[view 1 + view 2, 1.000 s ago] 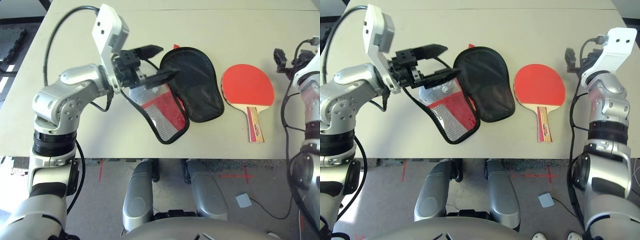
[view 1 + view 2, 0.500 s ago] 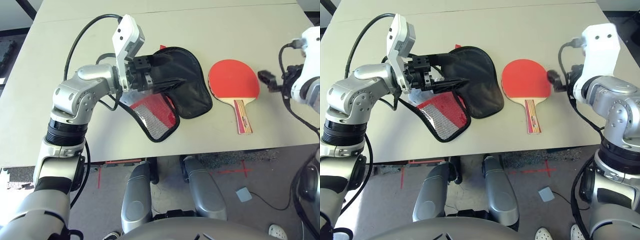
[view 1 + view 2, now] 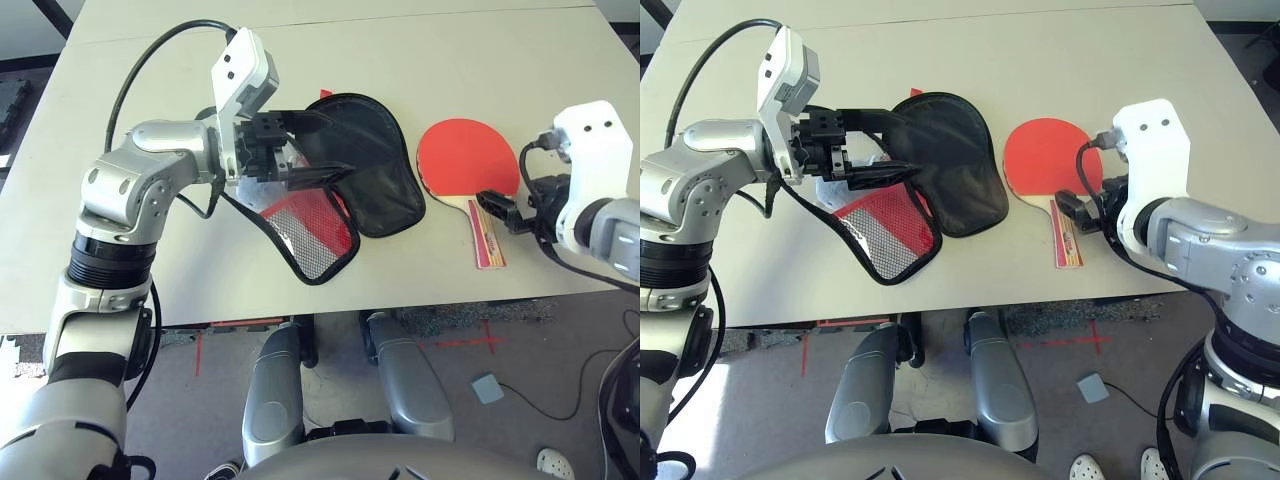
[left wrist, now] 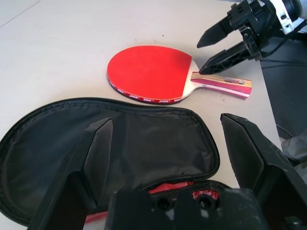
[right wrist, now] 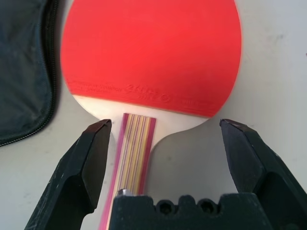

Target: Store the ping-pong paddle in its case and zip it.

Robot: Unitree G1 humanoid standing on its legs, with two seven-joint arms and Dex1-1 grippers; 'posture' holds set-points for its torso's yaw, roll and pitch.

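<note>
Plainly, from the head, the ping-pong paddle [image 3: 468, 157] lies flat on the table [image 3: 560, 80], right of the paddle case [image 3: 375, 175]. Its red face is at the far end; its striped handle [image 3: 487, 240] points near, toward the robot, the long axis running far to near with the handle's end slightly to the right. The right gripper [image 3: 490, 207] reaches in from the right at the handle, its fingers apart. The left gripper [image 3: 340, 146] reaches rightward over the case's left side, its fingers also apart. The case lies spread: the black lining half slants from far left to near right, and the mesh pocket half [image 3: 315, 235] lies beside it, to the left and nearer, slanting the same way.

From the left wrist, the left gripper's parted fingers frame part of the black lining, with nothing clamped. The paddle lies just beside the case, and the right gripper's separated fingertips are by its handle.

From the right wrist, the top of the striped handle shows between the right gripper's parted fingers, closer to one than the other, ungripped. The red face lies beyond the fingertips.
</note>
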